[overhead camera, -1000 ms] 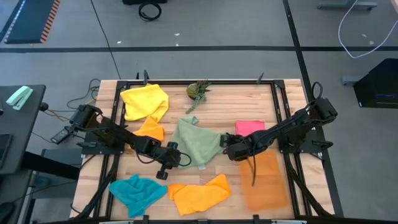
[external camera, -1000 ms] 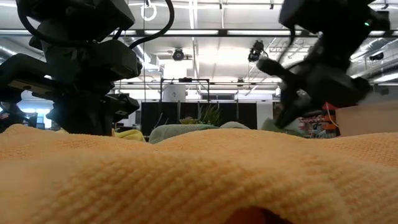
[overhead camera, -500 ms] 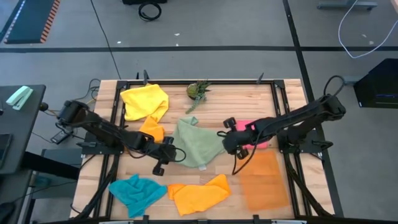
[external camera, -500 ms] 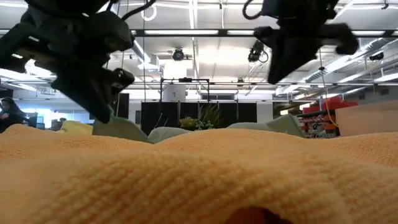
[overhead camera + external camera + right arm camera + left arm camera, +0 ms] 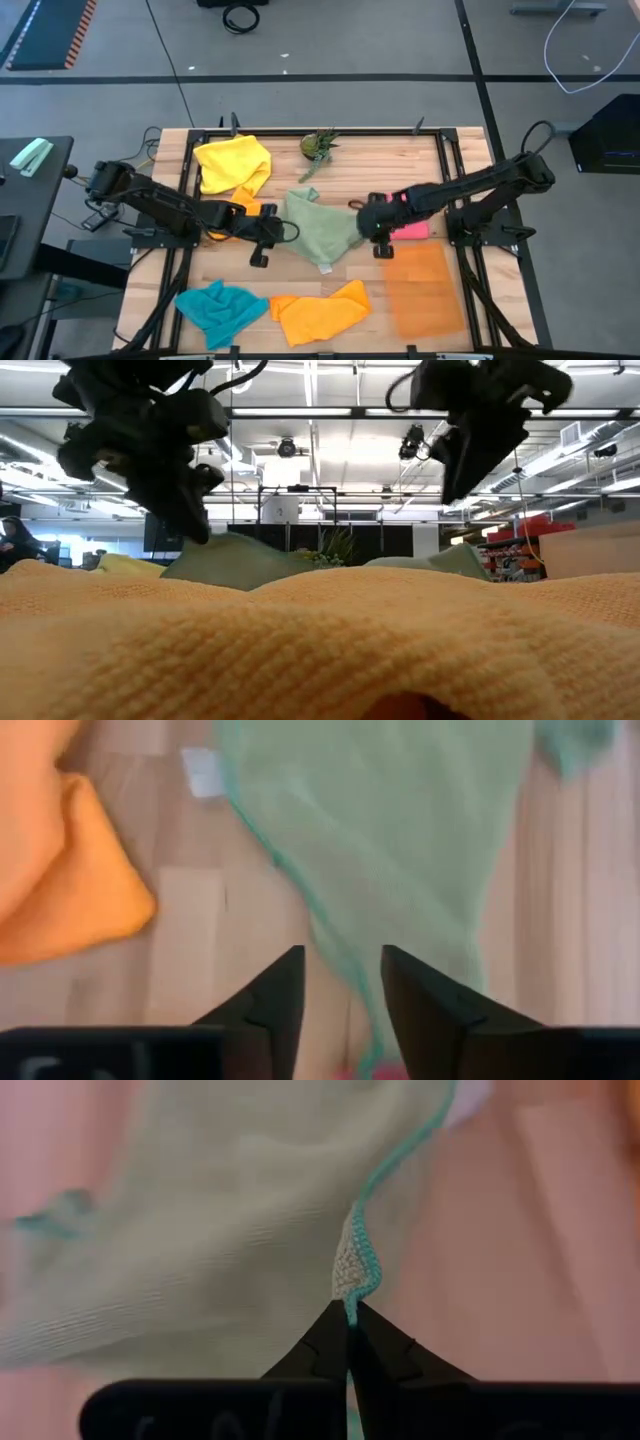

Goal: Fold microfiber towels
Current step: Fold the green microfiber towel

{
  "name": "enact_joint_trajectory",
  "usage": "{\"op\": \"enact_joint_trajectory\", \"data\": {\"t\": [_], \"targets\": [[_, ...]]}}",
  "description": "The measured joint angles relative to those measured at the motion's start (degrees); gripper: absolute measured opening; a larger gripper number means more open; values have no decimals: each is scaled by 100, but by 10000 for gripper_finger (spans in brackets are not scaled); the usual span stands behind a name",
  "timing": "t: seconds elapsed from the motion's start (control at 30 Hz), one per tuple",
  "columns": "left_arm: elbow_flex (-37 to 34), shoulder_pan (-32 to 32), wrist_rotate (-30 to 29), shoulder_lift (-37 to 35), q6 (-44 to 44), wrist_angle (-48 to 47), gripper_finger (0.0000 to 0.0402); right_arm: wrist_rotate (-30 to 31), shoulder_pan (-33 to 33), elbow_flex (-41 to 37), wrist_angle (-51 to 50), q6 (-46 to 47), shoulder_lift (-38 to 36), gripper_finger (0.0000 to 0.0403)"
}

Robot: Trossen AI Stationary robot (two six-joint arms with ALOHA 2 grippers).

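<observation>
Two grippers: our left gripper point(image 5: 349, 1325) pinches the pale green towel point(image 5: 318, 228) hem for folding; right gripper point(image 5: 341, 982) is parted, empty.

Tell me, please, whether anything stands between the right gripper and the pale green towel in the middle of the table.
Nothing visible does. The right gripper, fingers open, hangs directly over the pale green towel, whose edge passes between them. The left gripper is shut on the opposite edge.

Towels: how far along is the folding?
Only the pink towel looks folded. The yellow towel, teal towel and orange towel lie crumpled. In hand: the left end effector pinches the pale green towel's edge; the right end effector is open beside it. All other folding remains.
</observation>
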Motion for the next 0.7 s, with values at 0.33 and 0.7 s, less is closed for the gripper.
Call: {"op": "enact_joint_trajectory", "data": {"t": [0.33, 0.7], "targets": [[11, 956, -447, -1132, 243, -188, 15, 1275, 529, -117, 1245, 371, 606, 195], [8, 1615, -507, -1233, 253, -720, 21, 1466, 606, -124, 202, 1557, 978, 196]]}}
